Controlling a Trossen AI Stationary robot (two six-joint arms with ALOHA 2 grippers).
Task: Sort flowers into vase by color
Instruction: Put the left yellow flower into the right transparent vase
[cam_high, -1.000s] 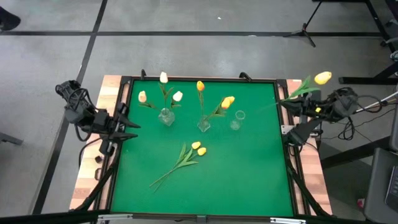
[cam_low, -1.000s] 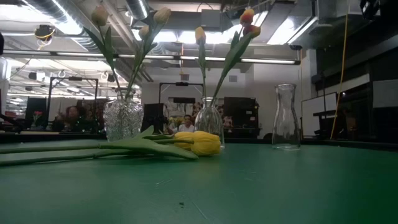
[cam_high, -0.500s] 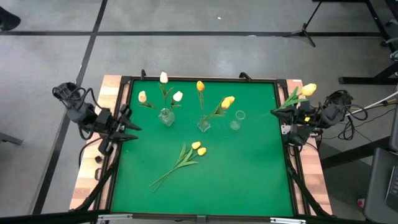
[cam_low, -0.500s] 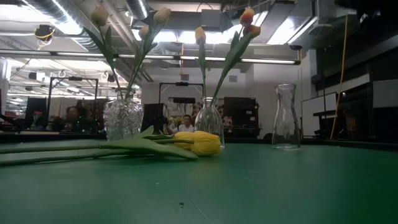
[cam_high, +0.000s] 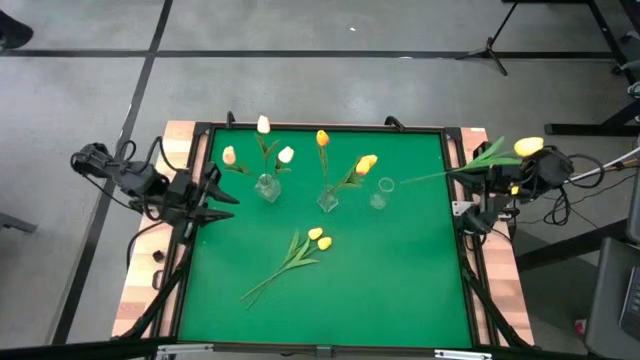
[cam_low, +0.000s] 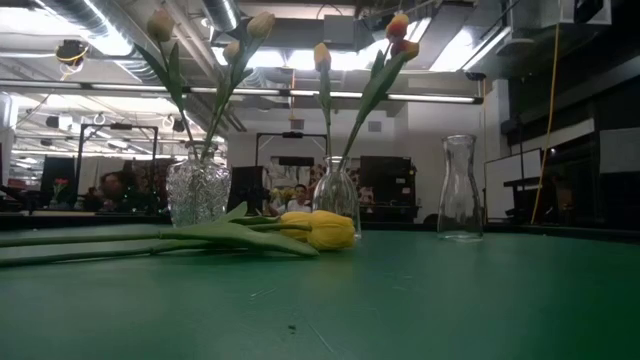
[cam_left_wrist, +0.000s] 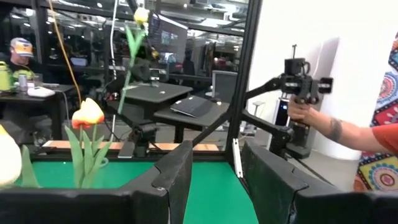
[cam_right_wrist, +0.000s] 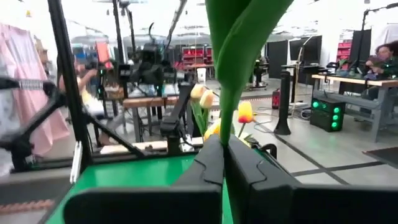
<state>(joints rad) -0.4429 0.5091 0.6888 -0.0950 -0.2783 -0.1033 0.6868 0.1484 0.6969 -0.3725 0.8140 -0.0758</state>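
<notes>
Three vases are standing in a row toward the far side of the counter (cam_high: 400, 290): the left vase (cam_high: 267, 188) is holding three flowers (cam_high: 263, 125), the middle vase (cam_high: 328, 201) is holding three more, and the right vase (cam_high: 378, 198) is standing beside it. Two flowers (cam_high: 318, 238) are lying flat on the counter, nearer than the vases. The left tool (cam_high: 215, 196) is sitting at the counter's left edge. The right tool (cam_high: 490, 176) is hanging over the right edge, gripping a single flower (cam_high: 528, 147) whose stem is reaching toward the right vase.

You have open green mat (cam_high: 400, 280) across the near and right side. Three vases (cam_high: 326, 200) line the far middle; two loose tulips (cam_high: 300, 252) lie centre-left.
</notes>
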